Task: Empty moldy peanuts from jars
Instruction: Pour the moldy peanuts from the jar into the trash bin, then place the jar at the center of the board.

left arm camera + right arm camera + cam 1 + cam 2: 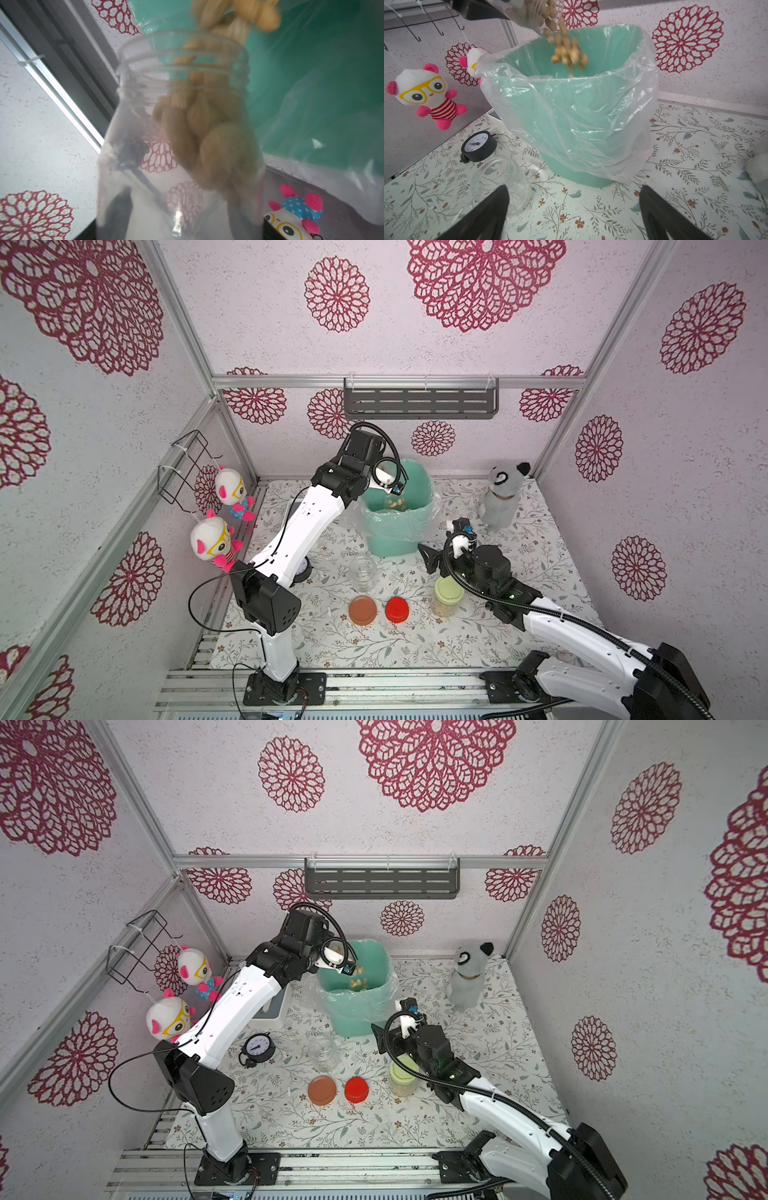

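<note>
The walls (257, 323) were pale, speckled lilac-white with crimson lace-like flower medallions. The surface (415, 647) was white, printed with grey-green leafy sprigs and small rust-brown blossoms. The bin (571, 128) was mint green under a clear liner (623, 145). The moldy peanuts (569, 52) were tan-beige. The tipped jar (145, 124) and the standing jar (363, 572) were colourless and clear. There was a brown lid (363, 609), a red lid (397, 609) and a pale green lid (449, 588). The left arm (303, 526) and right arm (582, 630) were white with black joints. The striped toy (423, 91) wore red and white; the dotted toy (299, 205) wore blue with white spots. Both had pink ears and yellow glasses.
</note>
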Robot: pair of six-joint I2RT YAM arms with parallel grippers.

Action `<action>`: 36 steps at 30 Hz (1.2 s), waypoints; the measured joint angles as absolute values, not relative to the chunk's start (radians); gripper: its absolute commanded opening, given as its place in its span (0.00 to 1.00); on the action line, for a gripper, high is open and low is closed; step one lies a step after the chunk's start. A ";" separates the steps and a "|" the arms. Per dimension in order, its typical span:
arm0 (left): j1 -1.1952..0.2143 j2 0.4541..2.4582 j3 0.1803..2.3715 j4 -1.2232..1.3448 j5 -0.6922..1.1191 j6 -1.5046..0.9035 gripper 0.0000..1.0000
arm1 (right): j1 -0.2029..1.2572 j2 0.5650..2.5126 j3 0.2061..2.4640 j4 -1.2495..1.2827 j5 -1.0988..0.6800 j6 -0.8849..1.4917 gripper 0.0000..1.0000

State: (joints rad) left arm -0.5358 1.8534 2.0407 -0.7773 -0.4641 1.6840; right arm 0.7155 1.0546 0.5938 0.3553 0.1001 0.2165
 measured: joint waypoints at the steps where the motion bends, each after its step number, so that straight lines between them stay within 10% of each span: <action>1: -0.536 1.853 2.040 -0.770 -0.466 1.692 0.00 | 0.715 1.055 0.594 0.360 0.100 0.220 0.99; 24: -0.554 1.851 1.981 -0.703 -0.469 1.726 0.00 | 0.710 1.031 0.556 0.397 0.101 0.249 0.99; 36: -0.492 1.755 2.029 -0.714 -0.075 1.259 0.00 | 0.657 0.952 0.582 0.411 0.013 0.334 0.95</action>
State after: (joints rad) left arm -0.4915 1.7550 2.0293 -0.7139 -0.0753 1.2591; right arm 0.6575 0.9520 0.5816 0.4114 0.0128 0.3336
